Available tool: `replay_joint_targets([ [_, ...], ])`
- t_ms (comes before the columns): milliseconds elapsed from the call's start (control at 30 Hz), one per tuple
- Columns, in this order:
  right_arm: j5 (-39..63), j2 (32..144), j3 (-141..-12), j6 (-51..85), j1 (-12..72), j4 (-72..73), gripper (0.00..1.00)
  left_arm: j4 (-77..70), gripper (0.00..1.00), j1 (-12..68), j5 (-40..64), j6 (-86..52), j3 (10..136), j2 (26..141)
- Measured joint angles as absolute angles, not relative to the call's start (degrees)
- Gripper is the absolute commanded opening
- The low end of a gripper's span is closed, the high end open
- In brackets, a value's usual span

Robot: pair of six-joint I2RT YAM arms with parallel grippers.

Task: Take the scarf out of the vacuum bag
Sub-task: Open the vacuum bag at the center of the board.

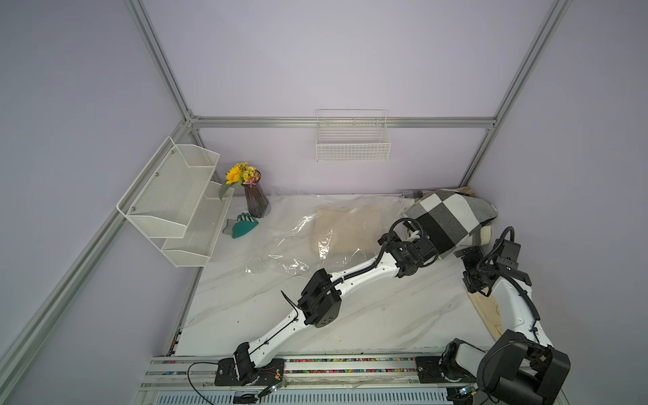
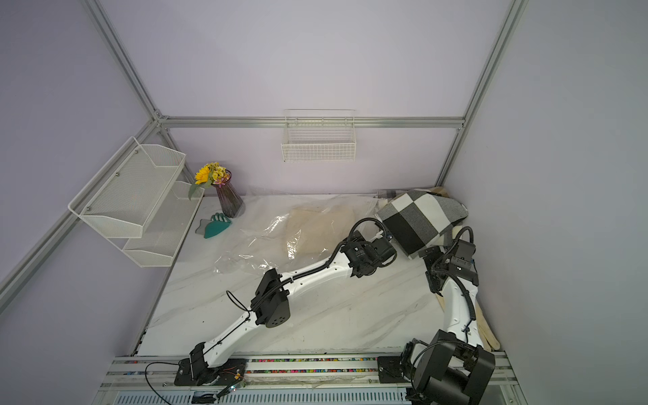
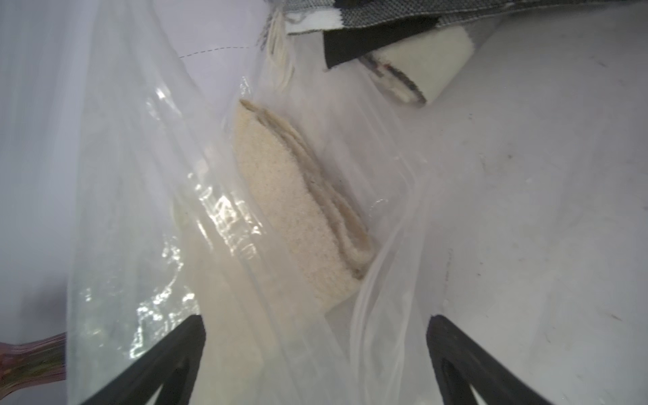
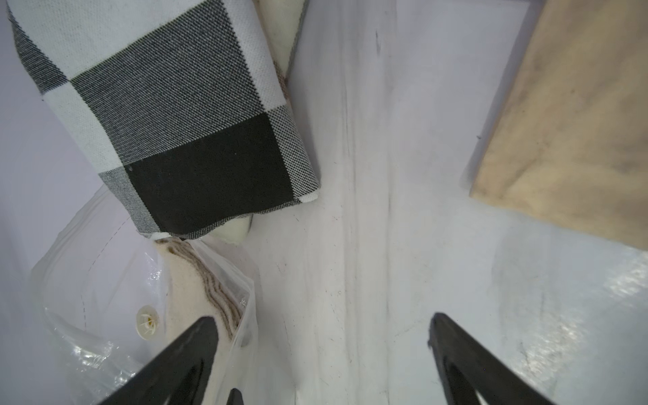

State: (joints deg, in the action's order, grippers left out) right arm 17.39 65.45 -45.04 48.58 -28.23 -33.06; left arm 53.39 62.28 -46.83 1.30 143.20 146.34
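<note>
Pale purple walls are standing around a white marble table (image 1: 385,315). A big see-through vacuum bag (image 1: 291,245) is lying flat across the far part of the table, all crinkly and shiny. The cream scarf (image 1: 347,228) is sitting folded inside the bag, near the end that is facing the arms. The bag's small round white valve cap (image 4: 147,321) is showing just beside the scarf in the right wrist view.

A black, white and grey checked cloth (image 1: 452,214) is resting in the far right corner, over a cream roll (image 1: 485,235). Its near edge is sitting just beside the bag's end.

The left gripper (image 3: 315,317) is pointing at the bag's end, low over the table. Its two black fingers are standing wide apart, and loose plastic is lying between them. It is not squeezing anything. I cannot tell if a finger is touching the plastic.

The right gripper (image 4: 322,317) is hanging near the checked cloth. Its fingers are wide apart too, holding nothing, with bare table between them.

A wooden board (image 1: 487,312) is lying on the table's right side. At the far left, a dark glass vase (image 1: 256,201) is holding yellow flowers (image 1: 238,173), and a small teal thing (image 1: 242,226) with prongs is lying just beside it. A white mesh shelf (image 1: 175,196) is hanging on the left wall, and a white wire basket (image 1: 352,147) is hanging on the back wall.
</note>
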Motion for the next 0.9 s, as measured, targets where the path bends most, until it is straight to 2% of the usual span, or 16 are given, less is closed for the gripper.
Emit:
replay_joint_targets([
  [67,17.6,65.5,-44.9,48.4,-28.2,-32.9,0.97,52.0,0.64,61.7,-48.0,1.2,140.4,145.5],
  [133,17.9,65.4,-44.6,47.7,-28.2,-32.6,0.94,51.5,0.36,61.2,-48.2,0.8,136.9,144.2],
  [167,18.2,65.2,-44.3,47.3,-28.2,-32.4,0.94,51.4,0.31,60.9,-48.4,0.5,135.1,143.4],
  [300,20.6,62.0,-42.8,45.8,-27.4,-30.8,0.93,50.9,0.25,59.6,-49.2,-1.1,127.4,139.0],
  [400,22.0,59.5,-42.6,45.0,-23.8,-28.5,0.93,50.4,0.23,58.2,-49.3,-2.9,121.7,134.1],
  [733,22.9,58.7,-41.6,47.3,1.2,-17.6,0.91,45.8,0.23,52.3,-43.0,-10.9,103.3,114.3],
  [900,20.8,62.5,-41.6,48.7,11.0,-12.7,0.82,44.6,0.23,51.1,-39.1,-14.3,97.8,110.0],
])
